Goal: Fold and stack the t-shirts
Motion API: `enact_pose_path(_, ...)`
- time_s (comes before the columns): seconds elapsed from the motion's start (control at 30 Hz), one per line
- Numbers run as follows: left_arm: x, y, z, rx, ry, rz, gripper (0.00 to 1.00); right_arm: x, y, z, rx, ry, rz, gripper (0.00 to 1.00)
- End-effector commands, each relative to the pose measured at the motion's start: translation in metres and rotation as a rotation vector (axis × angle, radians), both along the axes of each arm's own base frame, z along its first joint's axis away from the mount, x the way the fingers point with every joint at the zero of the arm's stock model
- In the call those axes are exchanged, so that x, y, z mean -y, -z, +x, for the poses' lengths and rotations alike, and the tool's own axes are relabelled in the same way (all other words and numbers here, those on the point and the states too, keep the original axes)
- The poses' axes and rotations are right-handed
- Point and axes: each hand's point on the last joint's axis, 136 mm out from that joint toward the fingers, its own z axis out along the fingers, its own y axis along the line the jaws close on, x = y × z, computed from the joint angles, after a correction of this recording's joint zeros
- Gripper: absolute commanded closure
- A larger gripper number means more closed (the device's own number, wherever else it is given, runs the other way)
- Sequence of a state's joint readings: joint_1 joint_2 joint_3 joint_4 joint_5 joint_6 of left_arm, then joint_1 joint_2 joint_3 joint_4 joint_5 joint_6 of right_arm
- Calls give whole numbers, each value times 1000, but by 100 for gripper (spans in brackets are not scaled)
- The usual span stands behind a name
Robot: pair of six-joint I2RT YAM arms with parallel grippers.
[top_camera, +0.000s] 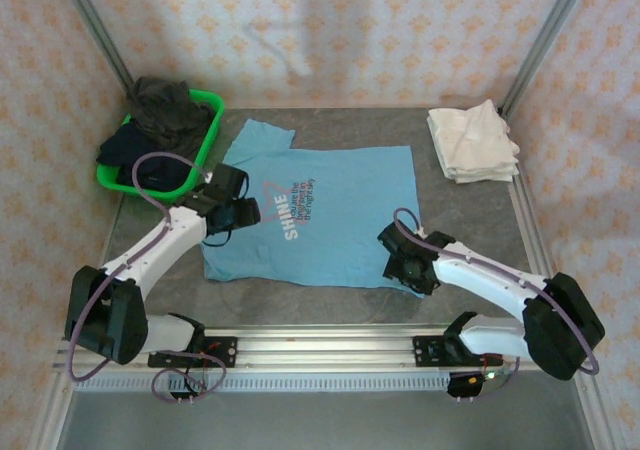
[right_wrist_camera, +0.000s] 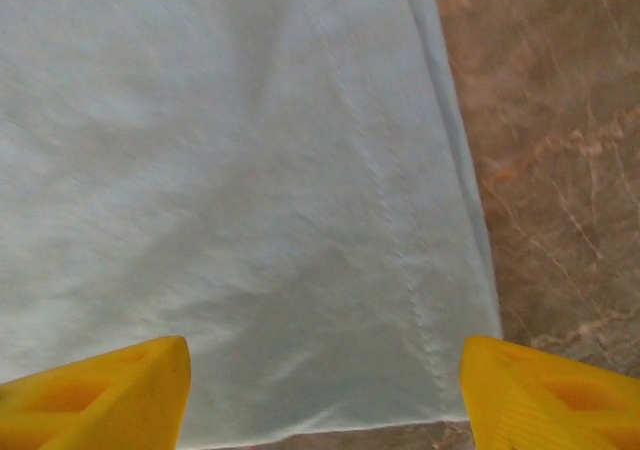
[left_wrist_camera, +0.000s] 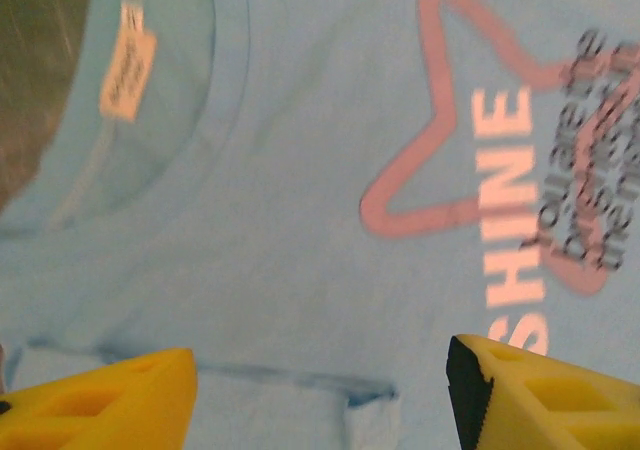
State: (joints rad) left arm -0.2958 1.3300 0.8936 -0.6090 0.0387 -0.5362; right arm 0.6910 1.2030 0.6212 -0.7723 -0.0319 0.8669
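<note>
The left arm extended toward 1 o'clock, the left gripper (top_camera: 236, 211) over the sky-blue t-shirt (top_camera: 340, 220) near its collar, jaws apart and empty. The right arm angled toward 10 o'clock, the right gripper (top_camera: 402, 261) over the hem corner, also spread and empty. The shirt lay flat mid-table.

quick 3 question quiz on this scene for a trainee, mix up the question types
1. True or false: the blue tee lies print side down.
2. Where on the table is the white stack? A) near left B) far right C) under the blue tee
3. Fill in: the left gripper and right gripper both have jaws ___.

Key: 1 false, the SHINE print faces up. 2 B. 3 open, with nothing held.
</note>
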Motion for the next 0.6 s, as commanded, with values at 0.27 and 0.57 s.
enact_pose_path(0.27, -56, 48, -31, -110, -271, 65, 39, 8, 14, -5, -2, 15, -48, 37)
enact_pose_path(0.57, -51, 69, -23, -165, -240, 61, 57, 16, 18, -3, 16, 43, -88, 45)
